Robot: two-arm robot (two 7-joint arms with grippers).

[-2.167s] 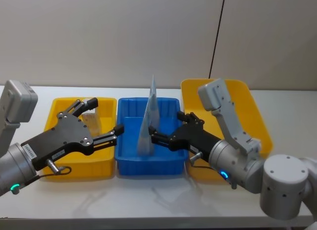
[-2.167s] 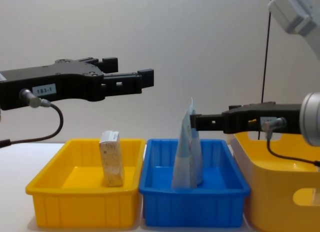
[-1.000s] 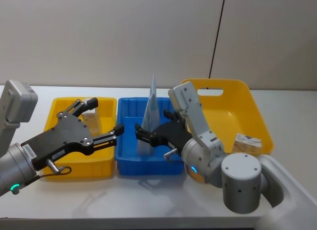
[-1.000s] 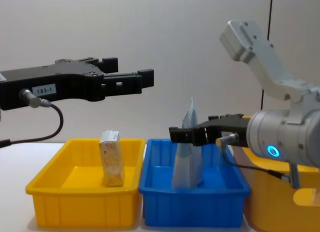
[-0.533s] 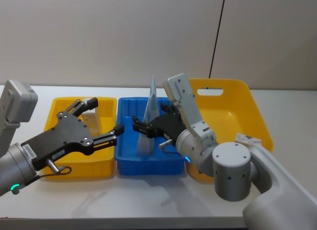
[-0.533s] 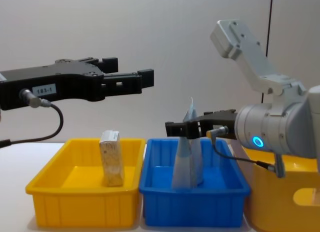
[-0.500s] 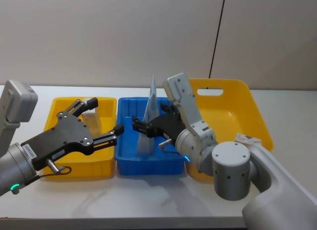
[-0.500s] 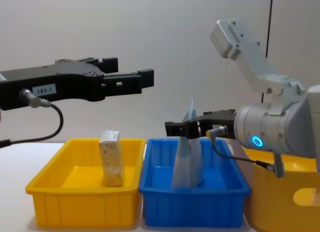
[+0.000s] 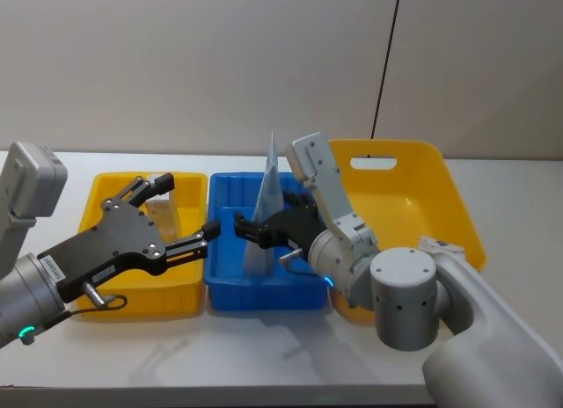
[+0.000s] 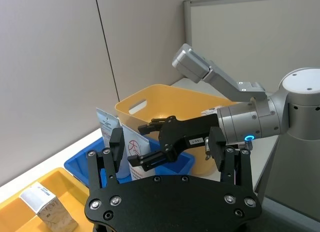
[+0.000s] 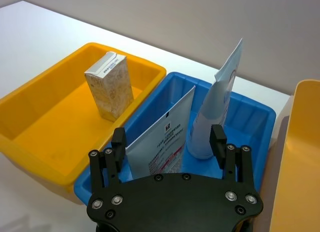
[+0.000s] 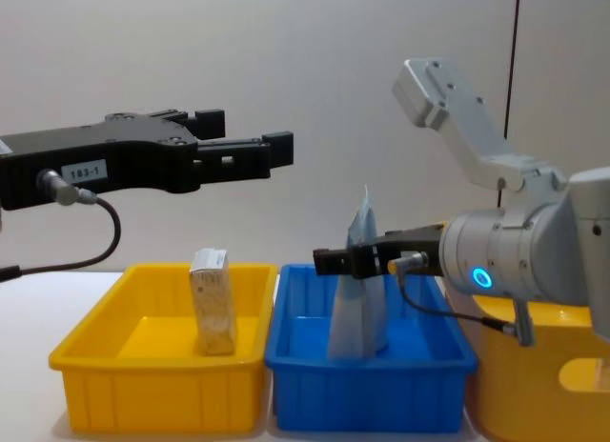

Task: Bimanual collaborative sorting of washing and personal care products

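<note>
Your pale blue tapered tube is standing upright in the blue bin at the middle of the tabletop, with a white pouch with red print leaning just beside it, toward the yellow bin. Your small tan carton is standing upright in that yellow bin, on the blue bin's left. Your right claw is hovering over the blue bin with its fingers spread wide, one on each side of the tube and pouch and touching neither in the right wrist view. Your left claw is hanging higher, over the boundary between the yellow bin and the blue one, fingers wide apart and carrying nothing. On the right side of the tabletop you are seeing the large yellow basket, and a small carton is lying at its front right inside.
</note>
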